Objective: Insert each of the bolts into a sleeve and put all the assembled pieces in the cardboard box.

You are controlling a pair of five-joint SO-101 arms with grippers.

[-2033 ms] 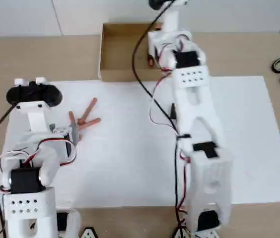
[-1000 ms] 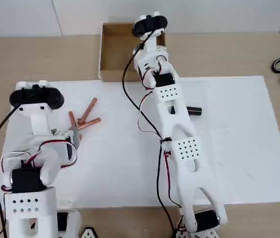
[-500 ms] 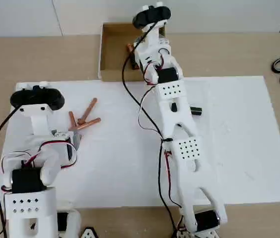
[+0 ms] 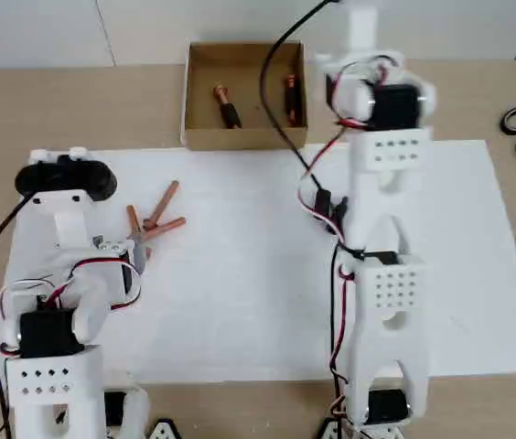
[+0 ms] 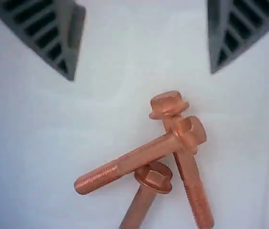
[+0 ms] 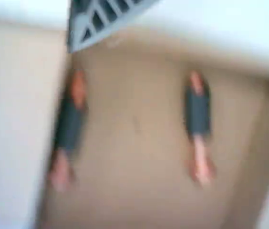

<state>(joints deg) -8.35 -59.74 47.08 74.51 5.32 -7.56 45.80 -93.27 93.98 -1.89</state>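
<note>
so, 2 sleeved bolts (image 4: pixel 227 105) already lie in the cardboard box (image 4: pixel 240 139) at 12 o'clock. by my reckoning 3 bare bolts (image 4: pixel 155 219) remain, crossed on the white sheet (image 4: pixel 240 293) at 9 o'clock. the left gripper (image 5: pixel 141 67) hangs over them, jaws wide apart, holding nothing. the right gripper (image 6: pixel 101 19) is off to the right of the box — i cannot tell how its jaws stand.

No readable text, label, number or sign on anything in view
</note>
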